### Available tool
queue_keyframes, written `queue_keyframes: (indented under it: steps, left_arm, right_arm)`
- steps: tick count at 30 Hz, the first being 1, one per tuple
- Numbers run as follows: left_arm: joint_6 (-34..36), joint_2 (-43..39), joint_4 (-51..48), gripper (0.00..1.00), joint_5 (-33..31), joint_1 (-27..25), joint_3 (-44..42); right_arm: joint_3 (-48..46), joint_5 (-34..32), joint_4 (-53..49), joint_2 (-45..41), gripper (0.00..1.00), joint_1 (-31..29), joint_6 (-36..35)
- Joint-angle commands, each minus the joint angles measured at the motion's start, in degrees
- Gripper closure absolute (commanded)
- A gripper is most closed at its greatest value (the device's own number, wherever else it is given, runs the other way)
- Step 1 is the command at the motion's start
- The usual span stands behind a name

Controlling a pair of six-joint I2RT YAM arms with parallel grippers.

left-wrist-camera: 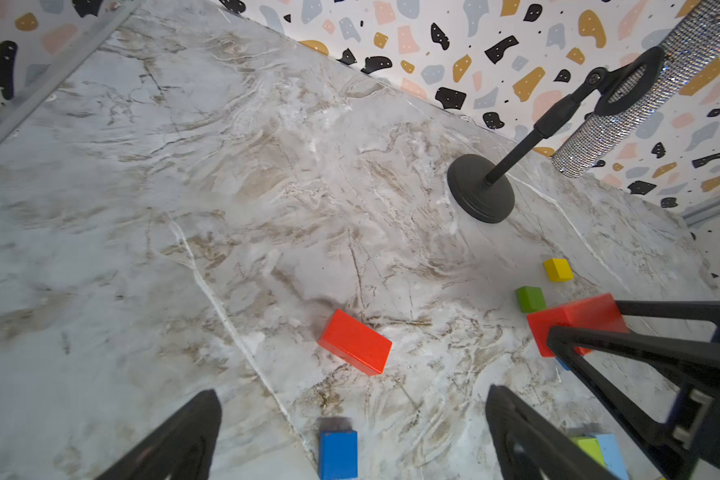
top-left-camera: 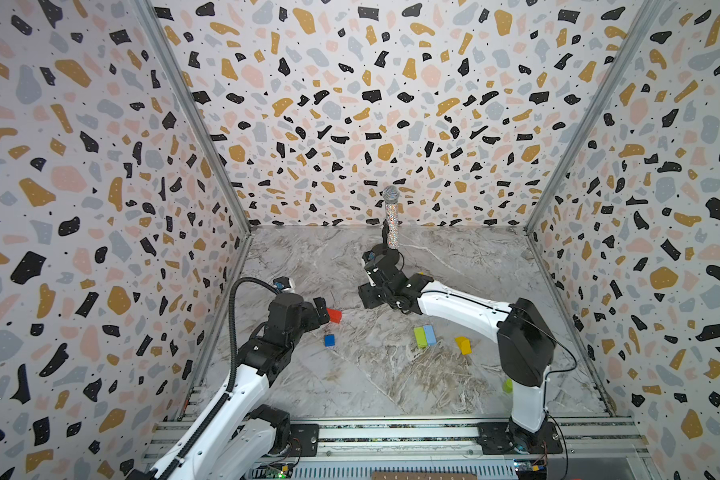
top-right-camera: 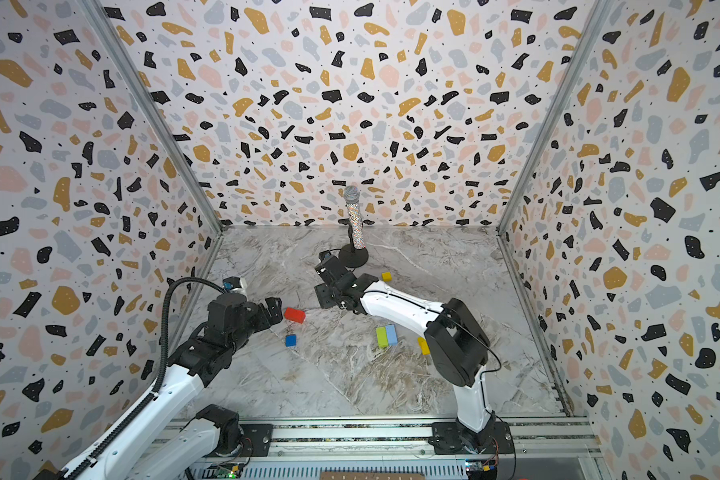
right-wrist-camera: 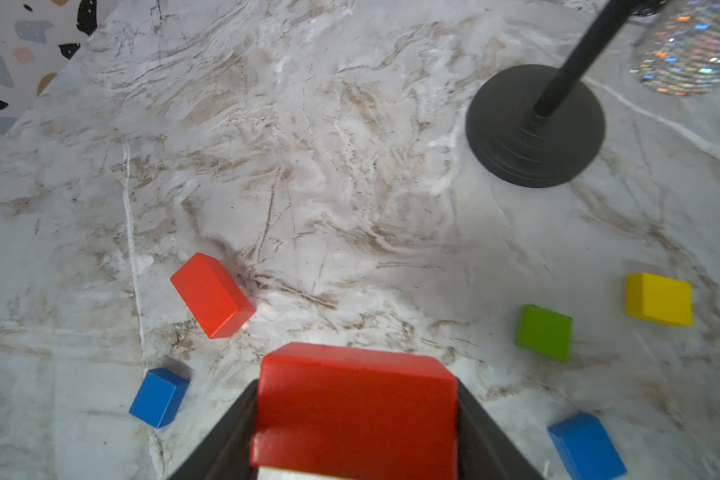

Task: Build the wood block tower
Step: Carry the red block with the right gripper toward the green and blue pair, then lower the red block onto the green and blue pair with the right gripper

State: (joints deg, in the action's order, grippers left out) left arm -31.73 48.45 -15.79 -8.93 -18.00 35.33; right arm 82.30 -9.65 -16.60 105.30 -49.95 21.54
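**Red brick clamped in the right end effector, other blocks loose on the tabletop**

Red brick (right-wrist-camera: 356, 386) fills the near edge of the right wrist view. It's pinched on both sides by the right end effector (right-wrist-camera: 356, 415), so that one's clamped on a block. Can't tell how far it is off the surface.

Left end effector (left-wrist-camera: 352, 390) is spread wide with nothing in it. A second red brick (top-left-camera: 334, 315) lies flat on the tabletop (top-left-camera: 350, 386) just ahead of those jaws, not between them. In both top views it's at about 9 o'clock from the tabletop's middle. The dark blue cube (top-left-camera: 329, 340) sits near it, at its 6 o'clock.

Toward 3 o'clock from the middle, a green brick (top-left-camera: 420, 337) and a light blue brick (top-left-camera: 430, 334) lie side by side, touching. A yellow brick (top-left-camera: 463, 345) lies near them, farther out. At 5 o'clock a lime block (top-left-camera: 507, 385) is half hidden behind the right arm.

At 12 o'clock the glittery microphone (top-left-camera: 391, 220) stands on its black stand (top-right-camera: 353, 257) by the back wall. The right wrist view also shows a yellow cube (right-wrist-camera: 659, 299) and a green cube (right-wrist-camera: 544, 332), near each other but apart, plus another dark blue block (right-wrist-camera: 585, 446).

Every block on the tabletop lies on its own, so no stacking is done yet.
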Motion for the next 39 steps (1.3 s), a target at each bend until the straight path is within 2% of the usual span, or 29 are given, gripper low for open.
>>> queue_keyframes:
  steps: [1,9,17,23,39]
  left_arm:
    - [-0.28,1.21,3.78,0.0,1.95,0.25,-0.87]
    - [-1.75,5.97,7.34,0.0,-0.29,-1.14,-2.55]
    - [-3.05,8.8,10.42,0.0,-3.3,-4.67,-3.62]
    - [-3.61,10.22,10.77,0.0,-5.39,-7.16,-3.52]
    - [-4.4,11.94,11.92,0.0,-5.59,-7.93,-3.96]
  right_arm:
    - [-6.08,-2.15,1.85,-6.83,0.46,1.44,1.06]
    - [-20.37,-0.46,4.88,-16.67,0.47,5.78,3.59]
    - [-28.22,-0.63,7.45,-19.44,0.48,7.41,4.25]
    - [-31.62,-0.5,9.06,-19.48,0.48,8.09,5.27]
    - [-36.07,-0.02,11.17,-19.6,0.48,8.47,5.31]
